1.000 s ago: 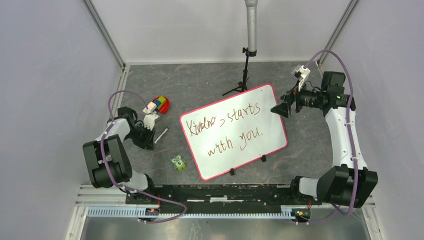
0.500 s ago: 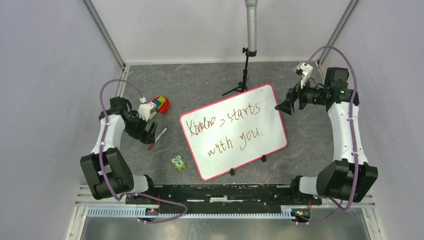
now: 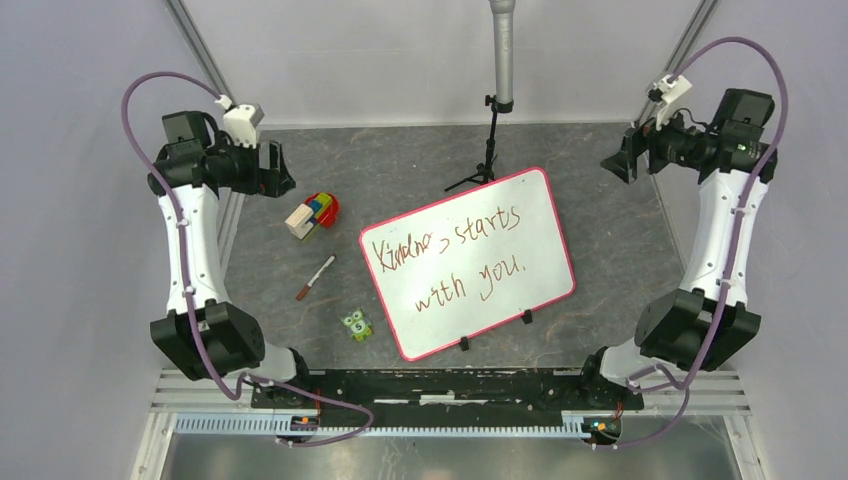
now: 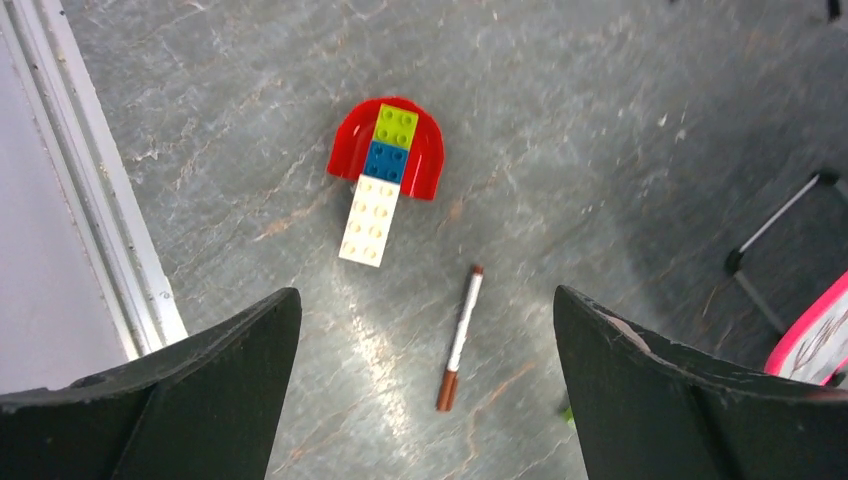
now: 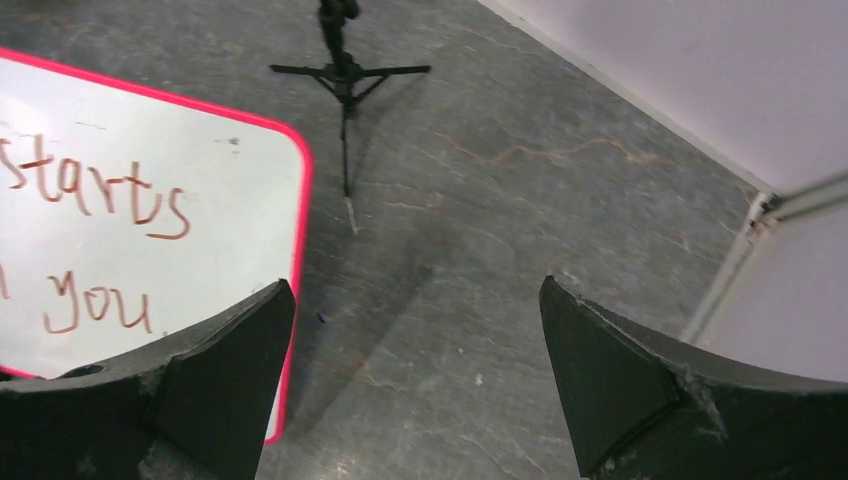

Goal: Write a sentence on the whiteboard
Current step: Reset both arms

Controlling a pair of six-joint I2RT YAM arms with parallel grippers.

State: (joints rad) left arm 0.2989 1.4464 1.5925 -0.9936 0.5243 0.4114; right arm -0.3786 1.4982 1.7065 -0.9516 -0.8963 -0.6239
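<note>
The whiteboard (image 3: 540,195) lies tilted at the middle of the table, white with a pink-red frame, and its top right corner (image 5: 200,150) shows in the right wrist view. The sentence (image 3: 455,258) runs across it in two brownish-red lines. A white marker (image 3: 315,277) with a brown cap lies on the table left of the board; the left wrist view has this marker (image 4: 460,335) between the fingers, far below. My left gripper (image 3: 283,170) is raised high at the back left, open and empty. My right gripper (image 3: 612,162) is raised at the back right, open and empty.
A toy of coloured bricks on a red base (image 3: 315,213) lies near the marker, and the same toy (image 4: 385,165) shows in the left wrist view. A small green owl figure (image 3: 357,324) sits left of the board's near corner. A black tripod stand (image 3: 487,150) stands behind the board.
The left gripper let go of the marker, which now lies on the table, and the arm rose to the back left. The right arm also pulled up and back, away from the board.
</note>
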